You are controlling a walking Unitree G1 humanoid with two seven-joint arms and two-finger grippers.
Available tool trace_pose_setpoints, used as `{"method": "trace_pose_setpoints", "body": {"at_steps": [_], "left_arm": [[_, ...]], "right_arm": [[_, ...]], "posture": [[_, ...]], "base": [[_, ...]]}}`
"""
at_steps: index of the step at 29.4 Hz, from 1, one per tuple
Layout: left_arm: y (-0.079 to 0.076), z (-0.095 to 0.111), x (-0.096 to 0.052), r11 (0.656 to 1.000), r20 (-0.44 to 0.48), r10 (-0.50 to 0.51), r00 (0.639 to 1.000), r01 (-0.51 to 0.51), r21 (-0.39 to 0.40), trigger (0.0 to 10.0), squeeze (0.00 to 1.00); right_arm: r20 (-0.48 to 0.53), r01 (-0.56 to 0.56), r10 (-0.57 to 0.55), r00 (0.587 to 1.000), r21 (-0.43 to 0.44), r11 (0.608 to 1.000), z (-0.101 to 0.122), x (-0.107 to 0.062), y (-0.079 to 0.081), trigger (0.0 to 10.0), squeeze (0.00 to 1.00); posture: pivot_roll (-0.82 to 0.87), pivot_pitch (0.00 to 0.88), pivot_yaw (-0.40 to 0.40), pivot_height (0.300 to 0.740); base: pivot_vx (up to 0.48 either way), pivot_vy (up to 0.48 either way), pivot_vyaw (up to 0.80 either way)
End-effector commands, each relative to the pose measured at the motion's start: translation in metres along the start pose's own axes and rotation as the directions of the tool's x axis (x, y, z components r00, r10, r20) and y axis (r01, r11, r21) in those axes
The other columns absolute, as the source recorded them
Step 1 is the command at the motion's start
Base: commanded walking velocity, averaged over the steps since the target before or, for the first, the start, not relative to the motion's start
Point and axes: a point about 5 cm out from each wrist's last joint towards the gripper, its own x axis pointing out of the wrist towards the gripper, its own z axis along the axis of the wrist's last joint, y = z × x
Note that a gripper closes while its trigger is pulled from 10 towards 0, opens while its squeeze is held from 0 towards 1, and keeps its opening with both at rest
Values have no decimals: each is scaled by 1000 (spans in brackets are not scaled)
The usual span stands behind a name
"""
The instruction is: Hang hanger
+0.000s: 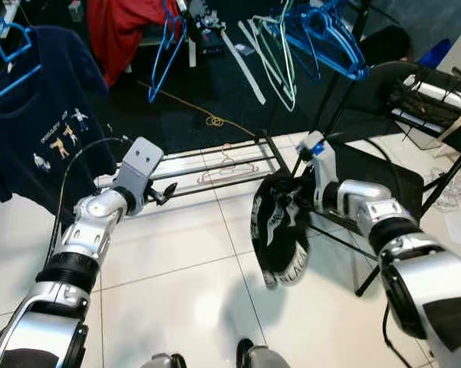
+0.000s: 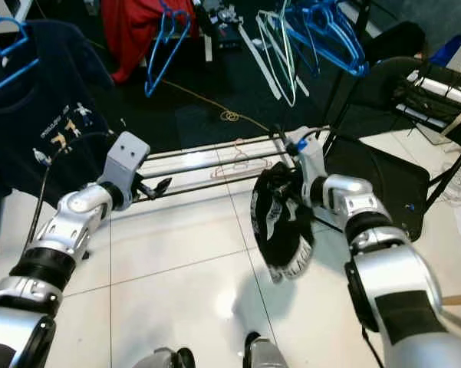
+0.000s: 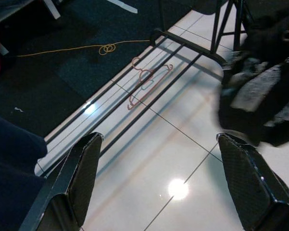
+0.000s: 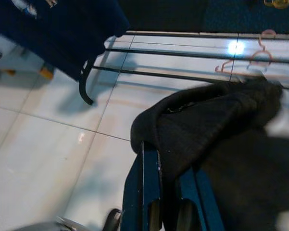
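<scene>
A: What does the right gripper (image 1: 305, 193) have?

B: A black garment (image 1: 280, 230) with white lettering, which droops in a bundle over the white floor tiles (image 1: 184, 253). In the right wrist view the fingers (image 4: 149, 192) are pinched close on the dark cloth itself.

A: And the left gripper (image 1: 162, 193)?

B: It is held out in front, fingers (image 3: 81, 173) spread wide with nothing between them, well apart from the garment.

A: So the garment is not yet on a rail?

B: Not by these views. Blue hangers (image 1: 322, 34) hang on the rack above the right arm, and a navy T-shirt (image 1: 42, 115) hangs at the left. A pink hanger (image 1: 226, 169) lies on the base bars of the rack (image 1: 215, 157).

A: How should the robot go about it?

B: It would likely do best to lift the load high, turn it toward the rail, and keep the grip firm so the cloth does not slide out. The empty left claw could steady the hem if it swings
</scene>
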Motion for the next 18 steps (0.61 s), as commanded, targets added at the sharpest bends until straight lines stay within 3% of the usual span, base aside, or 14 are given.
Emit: {"method": "trace_pose_setpoints", "body": {"at_steps": [1, 5, 6, 7, 8, 10, 11, 12, 13, 14, 15, 16, 17, 18], "left_arm": [[-9, -12, -2, 999, -38, -30, 999, 29, -38, 10000, 0], [-10, -13, -2, 998, -41, -38, 998, 36, -43, 10000, 0], [-11, -13, -2, 998, -45, -41, 998, 39, -48, 10000, 0], [-11, -13, -2, 998, -45, -41, 998, 39, -48, 10000, 0], [-11, -14, -2, 998, -47, -41, 998, 39, -51, 10000, 0], [-11, -15, -3, 998, -58, -47, 997, 44, -53, 10000, 0], [-11, -15, -3, 998, -58, -47, 997, 44, -53, 10000, 0], [-11, -16, -4, 998, -64, -50, 997, 47, -52, 10000, 0], [-10, -16, -4, 998, -73, -57, 996, 54, -42, 10000, 0], [-10, -16, -4, 998, -73, -57, 996, 54, -42, 10000, 0], [-10, -17, -5, 998, -78, -62, 995, 59, -34, 10000, 0], [-8, -18, -6, 998, -90, -68, 994, 68, -1, 10000, 0], [-7, -18, -7, 997, -98, -71, 993, 73, 22, 10000, 0], [-5, -18, -8, 996, -103, -69, 992, 74, 41, 10000, 0]], "right_arm": [[26, 36, -40, 999, 111, 993, -3, -2, -3, 0, 0], [44, 59, -68, 997, 181, 982, -2, -2, -5, 0, 0], [63, 85, -105, 992, 267, 960, 1, -2, -6, 0, 0], [63, 85, -105, 992, 267, 960, 1, -2, -6, 0, 0], [71, 99, -129, 989, 324, 941, 3, -1, -6, 0, 0], [109, 144, -228, 968, 502, 853, 11, 1, -8, 0, 0], [109, 144, -228, 968, 502, 853, 11, 1, -8, 0, 0], [112, 154, -253, 961, 542, 826, 13, 2, -8, 0, 0], [115, 133, -213, 970, 479, 868, 17, 6, -2, 0, 0], [115, 133, -213, 970, 479, 868, 17, 6, -2, 0, 0], [112, 112, -173, 978, 416, 903, 19, 9, 2, 0, 0], [113, -47, 39, 993, 70, 996, 27, 16, 18, 0, 0], [32, -205, 213, 976, -173, 963, 28, 20, 34, 0, 0], [-172, -455, 427, 888, -469, 757, 22, 18, 52, 0, 0]], "posture": [[-100, 231, -59, 740], [-100, 231, -59, 740], [-99, 231, -59, 740], [-99, 231, -59, 740], [-99, 231, -59, 740], [-98, 230, -59, 740], [-98, 230, -59, 740], [-98, 230, -59, 740], [-85, 223, -58, 740], [-85, 223, -58, 740], [-85, 223, -58, 740], [-81, 222, -59, 740], [-81, 222, -59, 740], [-70, 215, -66, 740]], "base": [[0, 0, 0], [0, 0, 0], [0, 0, 0], [0, 0, 0], [0, 0, 0], [0, 0, 0], [0, 0, 0], [0, 0, 0], [0, 0, 0], [0, 0, 0], [0, 0, 0], [0, 0, 0], [0, 0, 0], [0, 0, 0]]}}
